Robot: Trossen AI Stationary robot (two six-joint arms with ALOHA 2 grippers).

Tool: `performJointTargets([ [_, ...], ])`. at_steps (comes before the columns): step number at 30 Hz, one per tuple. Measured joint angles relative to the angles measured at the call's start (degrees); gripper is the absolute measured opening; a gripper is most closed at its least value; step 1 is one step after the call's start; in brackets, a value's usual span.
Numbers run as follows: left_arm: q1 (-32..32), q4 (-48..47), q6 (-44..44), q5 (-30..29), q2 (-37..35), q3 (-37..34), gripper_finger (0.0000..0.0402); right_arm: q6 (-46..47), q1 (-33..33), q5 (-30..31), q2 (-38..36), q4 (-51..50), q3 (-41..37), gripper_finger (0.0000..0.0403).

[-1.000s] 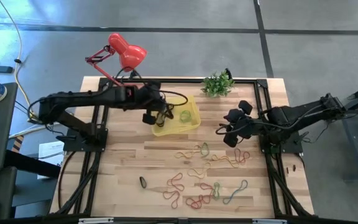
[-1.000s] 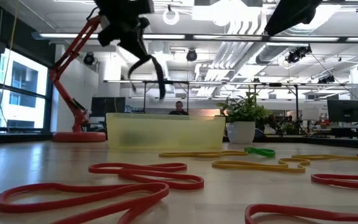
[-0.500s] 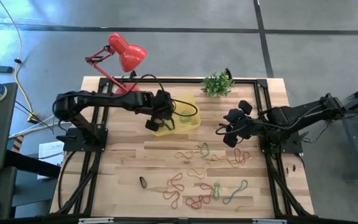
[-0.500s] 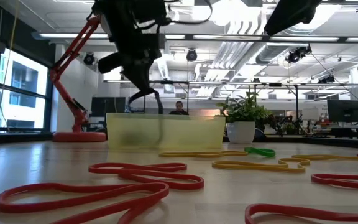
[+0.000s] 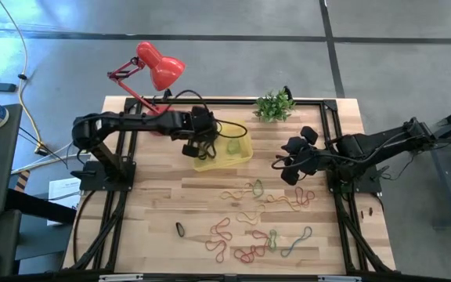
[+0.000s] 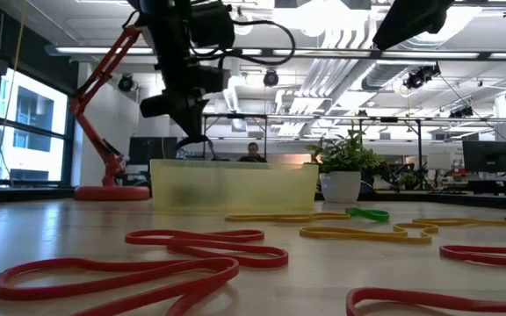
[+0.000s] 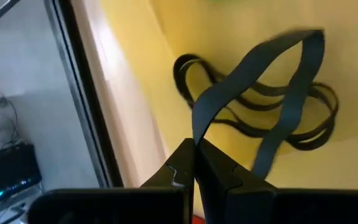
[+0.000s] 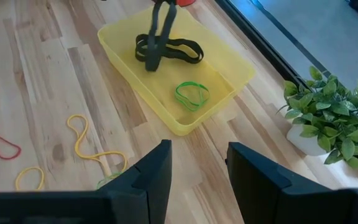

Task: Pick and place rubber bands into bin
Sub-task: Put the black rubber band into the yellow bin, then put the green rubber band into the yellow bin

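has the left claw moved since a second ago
Yes. The left claw, shut on a black rubber band, has come down toward the bin, judged against the red lamp.

A light wooden plank bench [image 5: 163, 211] carries a black metal frame [image 5: 233, 103] that runs along its far edge and down both sides. At the far left corner stands a red articulated desk lamp [image 5: 153, 66] with a rounded shade. A small green potted plant in a white pot [image 5: 274, 105] sits at the far edge, right of the middle. In the low view a person [image 6: 252, 154] shows far back in an office with monitors and ceiling pipes.
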Motion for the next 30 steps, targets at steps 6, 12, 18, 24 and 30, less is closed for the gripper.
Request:
performJointTargets([
  [6, 2.62, 0.80, -0.01, 0.68, 0.00, 0.00, 0.0000, 0.01, 0.00, 0.02, 0.00, 0.00, -0.02, 0.0145],
  [12, 4.19, 0.74, 0.94, 8.75, 0.00, 0.00, 0.0010, 0.00, 0.00, 0.57, 0.00, -0.02, -0.02, 0.0145],
  [18, 4.05, 0.74, 1.16, 7.72, 0.00, 0.00, 0.0078, 0.00, 0.00, 0.61, 0.00, -0.02, -0.02, 0.0145],
  [24, 4.08, 0.74, 1.30, 6.11, 0.00, 0.00, 0.0141, 0.00, 0.00, 0.61, 0.00, -0.02, -0.02, 0.0145],
  [30, 4.00, 1.07, -0.24, 11.96, -1.61, -0.02, 0.0181, 0.31, -0.02, -2.34, 0.00, 0.22, -0.42, 0.0145],
])
